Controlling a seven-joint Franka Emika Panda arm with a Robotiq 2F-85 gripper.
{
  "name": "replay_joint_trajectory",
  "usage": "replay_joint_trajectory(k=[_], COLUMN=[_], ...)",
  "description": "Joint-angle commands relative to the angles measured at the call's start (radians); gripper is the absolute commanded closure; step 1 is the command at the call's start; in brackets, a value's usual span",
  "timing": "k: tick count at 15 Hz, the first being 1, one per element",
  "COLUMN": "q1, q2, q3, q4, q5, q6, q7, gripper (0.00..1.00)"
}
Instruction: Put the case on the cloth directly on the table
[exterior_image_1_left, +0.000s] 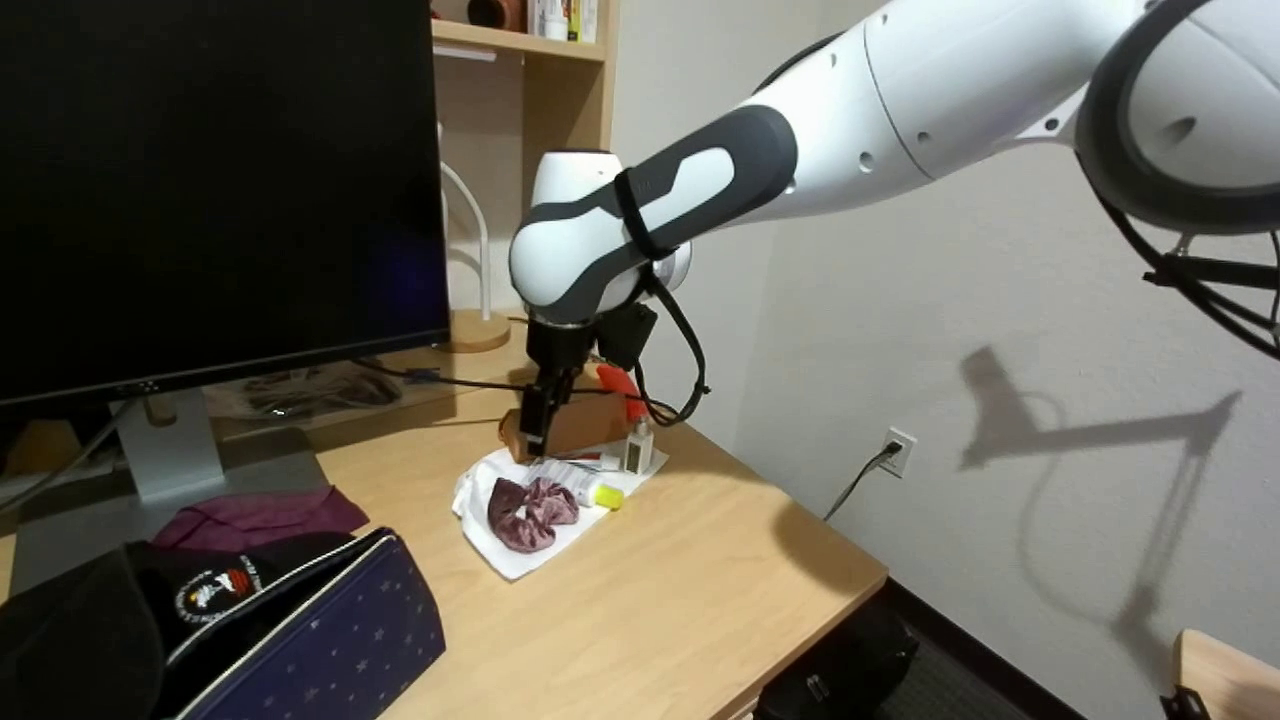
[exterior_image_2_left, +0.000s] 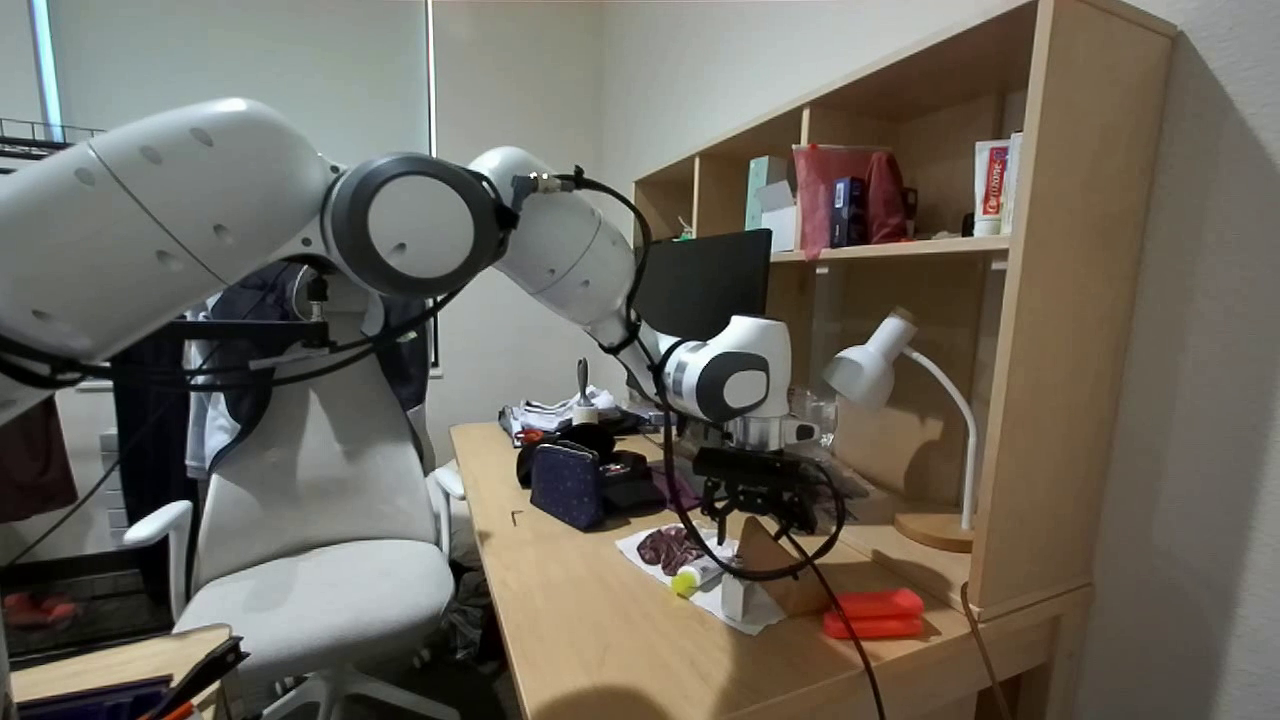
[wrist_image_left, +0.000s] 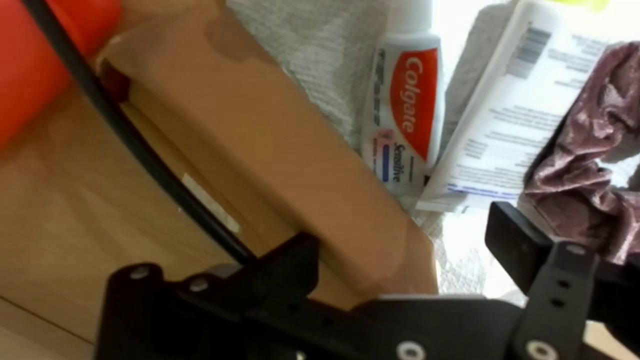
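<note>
nearest, in an exterior view, one star-printed blue pouch (exterior_image_1_left: 350, 630) is seen with its mouth parted, and beside it one black fabric item (exterior_image_1_left: 110, 610) is marked by one round emblem (exterior_image_1_left: 218, 594). one plum-purple cloth (exterior_image_1_left: 260, 518) is laid just behind the two. all three are borne by one light wooden table (exterior_image_1_left: 600, 630).

farther in, one white cloth (exterior_image_1_left: 475, 495) is spread on the table, and four small things are counted on it: one maroon scrunchie (exterior_image_1_left: 553, 500), one white tube (wrist_image_left: 520, 105) with a yellow-green cap (exterior_image_1_left: 608, 496), one colgate tube (wrist_image_left: 405, 110) and one small bottle (exterior_image_1_left: 637, 455). the lower ends of the two tubes are set close together.

along the cloth's far edge one tan-brown case (exterior_image_1_left: 590, 420) is found; cloth is seen down one long side of it and table down the other, and how much of it is carried by the cloth cannot be told. over one end of the case one gripper (wrist_image_left: 402, 255) is held. its two fingers (wrist_image_left: 517, 240) are spread wide, and the case's end is shown between them in the wrist view; contact cannot be made out. the case is crossed there by one black cable (wrist_image_left: 145, 150).

past the case one red object (exterior_image_2_left: 885, 604) is seen; whether it is made of one piece or two cannot be told. farthest back, one black monitor (exterior_image_1_left: 220, 180), one white lamp (exterior_image_2_left: 865, 372) on a round wooden base (exterior_image_2_left: 935, 532) and one wooden shelf unit (exterior_image_2_left: 1090, 300) are seen.
</note>
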Motion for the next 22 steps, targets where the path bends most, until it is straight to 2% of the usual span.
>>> replay_joint_trajectory(k=[1,15,22], q1=[-0.018,0.008,-0.011], q2=[0.02,-0.062,-0.028], q3=[0.029,0.015,0.018], q4=[0.036,-0.001,0.003], q5=[-0.004,-0.026,-0.009], q6=[-0.046,0.002,-0.004], q7=[0.005,0.049,0.057], gripper=[0.0,0.0,0.0])
